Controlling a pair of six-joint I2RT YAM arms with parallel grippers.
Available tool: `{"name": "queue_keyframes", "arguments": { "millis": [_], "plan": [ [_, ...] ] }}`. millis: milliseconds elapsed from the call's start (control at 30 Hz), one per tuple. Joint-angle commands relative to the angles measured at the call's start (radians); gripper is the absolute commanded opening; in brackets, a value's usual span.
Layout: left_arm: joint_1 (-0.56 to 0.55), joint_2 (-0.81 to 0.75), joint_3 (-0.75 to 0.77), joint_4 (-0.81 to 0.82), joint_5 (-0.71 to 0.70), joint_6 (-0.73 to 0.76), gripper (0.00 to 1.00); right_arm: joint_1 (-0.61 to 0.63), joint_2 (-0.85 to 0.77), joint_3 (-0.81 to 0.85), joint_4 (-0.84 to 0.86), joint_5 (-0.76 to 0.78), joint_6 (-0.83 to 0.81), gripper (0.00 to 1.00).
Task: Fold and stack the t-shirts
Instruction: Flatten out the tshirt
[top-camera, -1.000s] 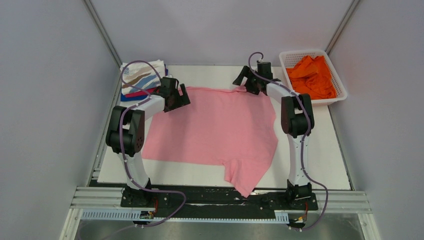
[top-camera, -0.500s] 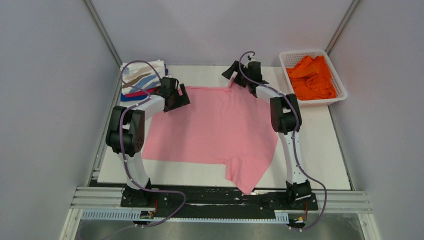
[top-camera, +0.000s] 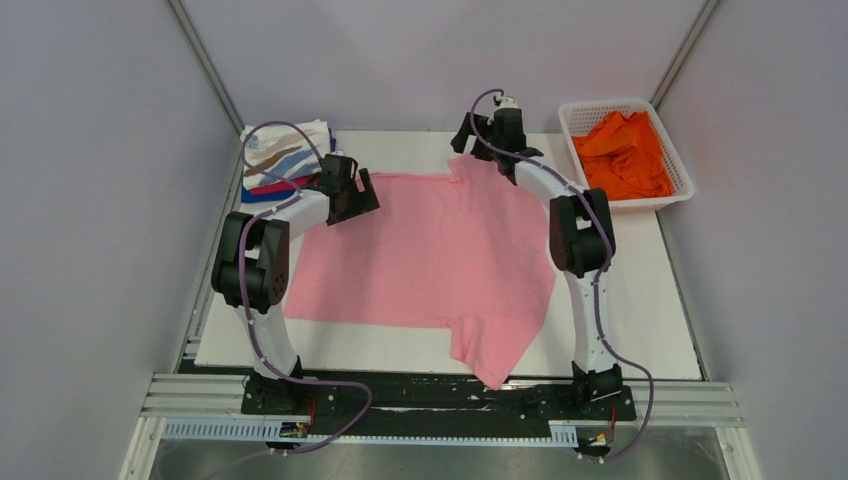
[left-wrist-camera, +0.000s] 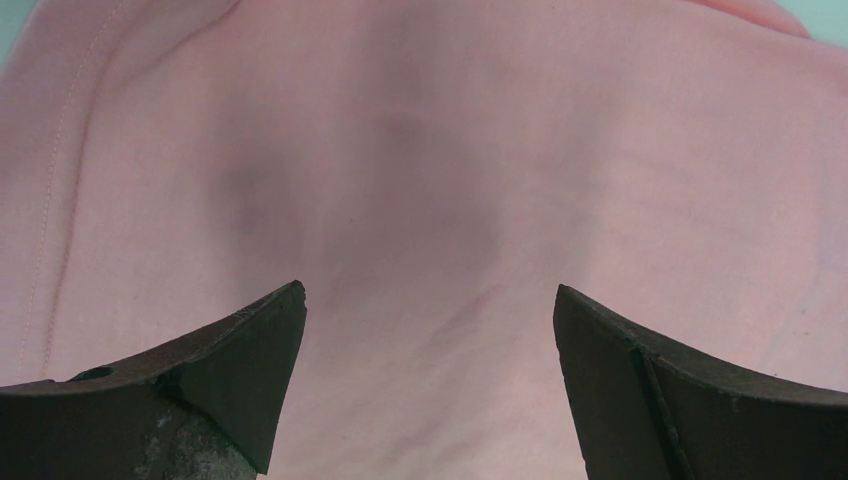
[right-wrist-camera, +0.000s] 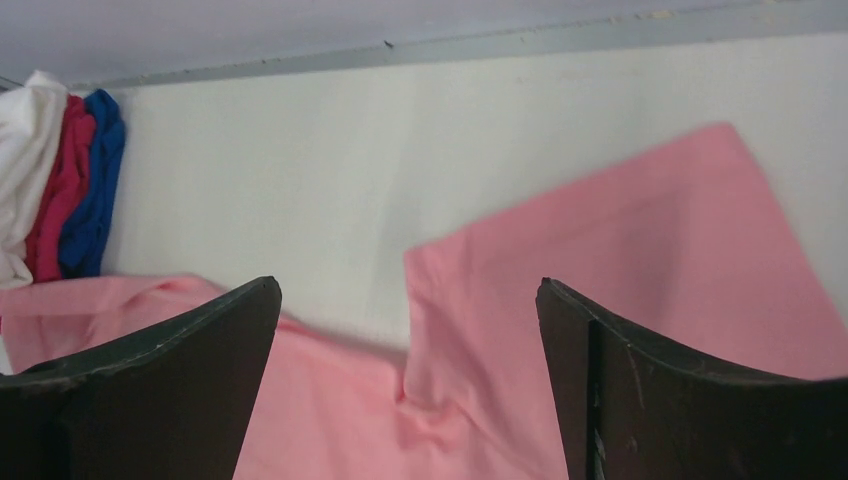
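Note:
A light pink t-shirt (top-camera: 430, 260) lies spread flat on the white table, one sleeve hanging toward the near edge. My left gripper (top-camera: 362, 195) hovers open over its far-left corner; pink cloth (left-wrist-camera: 430, 150) fills the left wrist view between the spread fingers. My right gripper (top-camera: 463, 140) is open at the shirt's far edge, above a puckered fold where a sleeve (right-wrist-camera: 620, 240) meets the body. Nothing is held by either. A stack of folded t-shirts (top-camera: 283, 158), streak-printed white on top of magenta and blue, sits at the far left.
A white lattice basket (top-camera: 600, 104) at the far right holds a crumpled orange t-shirt (top-camera: 625, 155). Bare white table (top-camera: 640, 300) shows to the right of the pink shirt. Grey walls close in on both sides and the back.
My right gripper has swung left and farther back along the shirt's far edge. The left arm has stayed put, but the shirt's far-right sleeve has been pulled out toward the back.

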Motion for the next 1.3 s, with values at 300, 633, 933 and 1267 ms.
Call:
{"name": "queue_keyframes", "arguments": {
  "millis": [300, 633, 933, 1267],
  "plan": [
    [-0.007, -0.115, -0.107, 0.032, 0.028, -0.053, 1.00, -0.016, -0.492, -0.609, -0.248, 0.175, 0.055, 1.00],
    [-0.008, -0.074, -0.124, 0.046, 0.024, -0.060, 1.00, -0.063, -0.283, -0.453, -0.291, 0.212, 0.053, 1.00],
    [-0.009, -0.025, -0.093, 0.052, 0.054, -0.074, 1.00, -0.129, -0.159, -0.330, -0.374, 0.242, 0.046, 1.00],
    [-0.030, 0.092, 0.016, 0.037, 0.092, -0.096, 1.00, -0.216, -0.047, -0.137, -0.433, 0.215, 0.049, 1.00]
  ]
}}
